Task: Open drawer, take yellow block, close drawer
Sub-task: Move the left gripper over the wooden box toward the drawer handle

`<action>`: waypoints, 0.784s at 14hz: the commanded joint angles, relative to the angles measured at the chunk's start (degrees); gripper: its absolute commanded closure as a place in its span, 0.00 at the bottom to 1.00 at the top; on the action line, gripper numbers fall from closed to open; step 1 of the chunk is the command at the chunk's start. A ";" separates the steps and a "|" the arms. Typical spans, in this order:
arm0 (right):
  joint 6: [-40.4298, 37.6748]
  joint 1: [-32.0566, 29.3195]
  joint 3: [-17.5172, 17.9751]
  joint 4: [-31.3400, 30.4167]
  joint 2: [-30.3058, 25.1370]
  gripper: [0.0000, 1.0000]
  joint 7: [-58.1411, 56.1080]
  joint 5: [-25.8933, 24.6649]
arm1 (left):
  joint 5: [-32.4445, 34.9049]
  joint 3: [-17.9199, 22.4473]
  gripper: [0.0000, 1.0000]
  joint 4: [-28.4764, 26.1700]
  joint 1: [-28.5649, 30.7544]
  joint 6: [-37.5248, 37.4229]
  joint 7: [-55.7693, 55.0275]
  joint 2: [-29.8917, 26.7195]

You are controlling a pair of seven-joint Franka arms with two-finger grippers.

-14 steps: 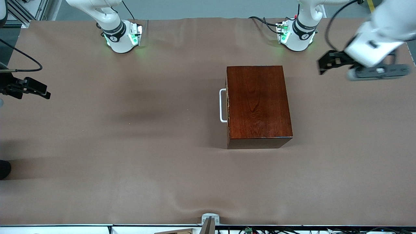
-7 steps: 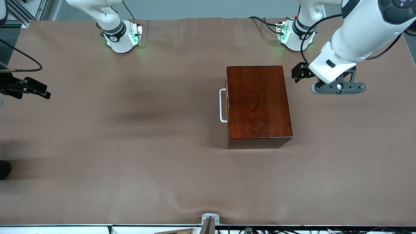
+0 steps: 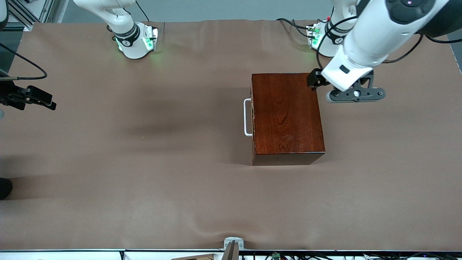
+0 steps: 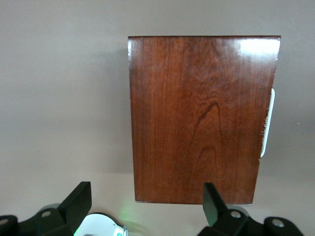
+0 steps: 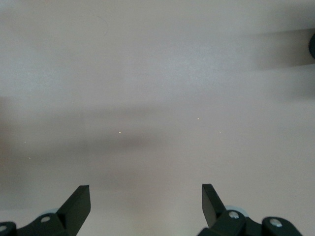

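The mahogany-coloured box (image 3: 287, 117) stands on the table with its drawer shut. The drawer's white bar handle (image 3: 247, 117) faces the right arm's end. The yellow block is hidden. My left gripper (image 3: 314, 79) hangs open and empty in the air over the box's corner nearest the left arm's base. In the left wrist view the box (image 4: 202, 118) and handle (image 4: 268, 123) show past the left gripper (image 4: 146, 201), whose jaws stand wide apart. My right gripper (image 3: 50, 102) waits open at the right arm's end of the table. The right wrist view shows the right gripper (image 5: 146, 201) over bare cover.
A brown cover (image 3: 144, 162) spreads over the whole table. The two arm bases (image 3: 135, 41) (image 3: 328, 38) stand along the edge farthest from the front camera. The left arm's base also shows in the left wrist view (image 4: 101, 227). A small metal clamp (image 3: 232, 243) sits at the nearest edge.
The left arm has swung in from the left arm's end of the table, bringing its gripper over the box's corner. The right arm and the box have not moved.
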 commanded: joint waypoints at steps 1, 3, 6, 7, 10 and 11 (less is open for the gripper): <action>0.15 -0.15 0.29 -0.99 -1.46 0.00 -0.20 -0.67 | -0.01 0.13 0.00 1.49 -2.39 -0.38 -4.26 1.71; 0.15 -0.24 0.37 -0.99 -1.46 0.00 -0.20 -0.67 | -0.01 0.13 0.00 1.66 -4.15 -0.21 -8.65 2.77; 0.15 -0.15 0.37 -0.99 -1.46 0.00 -0.20 -0.67 | 0.08 0.13 0.00 2.97 -5.48 2.95 -13.31 5.13; 0.15 -0.24 0.37 -0.99 -1.46 0.00 -0.20 -0.67 | 0.08 0.05 0.00 3.68 -5.74 3.22 -14.63 6.19; 0.15 -0.24 0.37 -0.90 -1.46 0.00 -0.20 -0.67 | 0.34 0.49 0.00 5.61 -7.33 5.32 -16.92 7.95; 0.15 -0.24 0.37 -0.90 -1.46 0.00 -0.20 -0.67 | 0.34 0.31 0.00 5.62 -7.33 5.94 -17.54 8.30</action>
